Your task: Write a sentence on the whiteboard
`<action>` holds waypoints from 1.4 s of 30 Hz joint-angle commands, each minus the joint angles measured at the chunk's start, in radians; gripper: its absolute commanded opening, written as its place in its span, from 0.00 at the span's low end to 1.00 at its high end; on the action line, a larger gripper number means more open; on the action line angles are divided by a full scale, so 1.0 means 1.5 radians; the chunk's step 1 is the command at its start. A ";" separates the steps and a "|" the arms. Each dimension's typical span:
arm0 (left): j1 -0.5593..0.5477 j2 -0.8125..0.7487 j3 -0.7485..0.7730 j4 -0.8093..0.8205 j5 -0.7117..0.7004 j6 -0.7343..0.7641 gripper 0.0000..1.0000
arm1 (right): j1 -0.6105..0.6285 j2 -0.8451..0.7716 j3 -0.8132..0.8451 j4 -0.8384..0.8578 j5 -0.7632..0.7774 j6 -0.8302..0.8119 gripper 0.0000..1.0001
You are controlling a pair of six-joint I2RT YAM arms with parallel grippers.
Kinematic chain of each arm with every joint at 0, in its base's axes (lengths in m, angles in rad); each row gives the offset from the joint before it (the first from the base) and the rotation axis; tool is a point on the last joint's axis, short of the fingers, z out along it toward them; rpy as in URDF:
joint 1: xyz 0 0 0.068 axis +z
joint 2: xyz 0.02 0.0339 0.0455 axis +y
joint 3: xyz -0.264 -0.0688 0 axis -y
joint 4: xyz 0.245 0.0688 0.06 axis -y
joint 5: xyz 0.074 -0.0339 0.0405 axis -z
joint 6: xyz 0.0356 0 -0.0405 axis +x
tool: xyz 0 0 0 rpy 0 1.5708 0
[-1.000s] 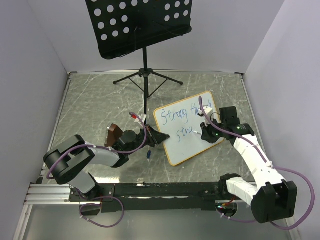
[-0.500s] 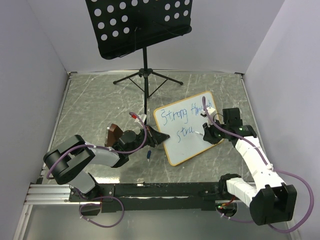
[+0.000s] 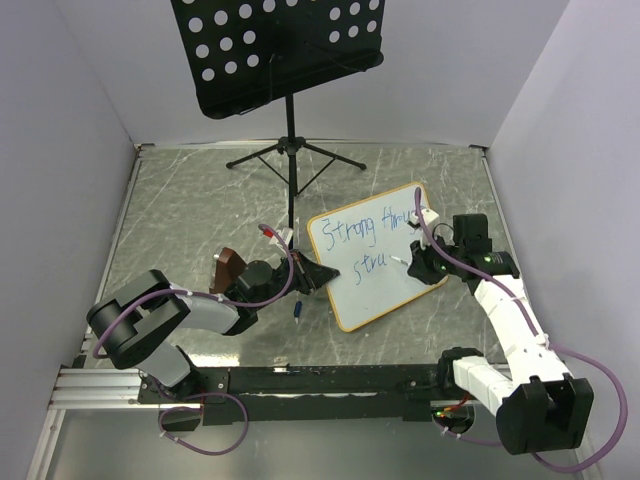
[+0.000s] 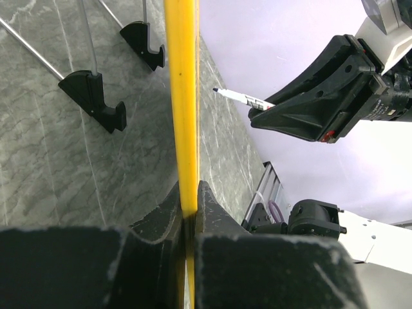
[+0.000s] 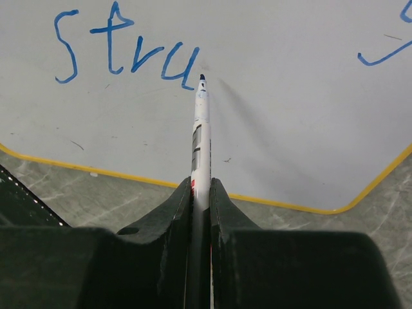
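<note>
The whiteboard (image 3: 372,292) is held tilted above the table, its yellow-orange frame edge (image 4: 182,96) upright in the left wrist view. Blue writing reads "Strong thr..." on the first line (image 3: 350,226), partly hidden by the right arm, and "stru" on the second line (image 5: 125,53). My left gripper (image 3: 318,272) is shut on the board's left edge. My right gripper (image 3: 420,264) is shut on a white marker (image 5: 200,138), its blue tip (image 5: 202,78) just right of the "u", at or just off the board. The marker also shows in the left wrist view (image 4: 241,98).
A black perforated music stand (image 3: 270,45) on a tripod (image 3: 292,150) stands at the back; its feet (image 4: 96,96) show near the board. A small blue marker cap (image 3: 298,311) lies on the table by the left gripper. A brown block (image 3: 228,268) sits beside the left wrist.
My right gripper has barely moved, the marker tip still at the end of "stru". The left gripper and the board have not moved.
</note>
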 commanded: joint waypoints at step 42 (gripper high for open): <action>-0.005 -0.019 0.013 0.070 0.025 0.023 0.01 | -0.034 -0.011 -0.004 0.040 -0.027 0.006 0.00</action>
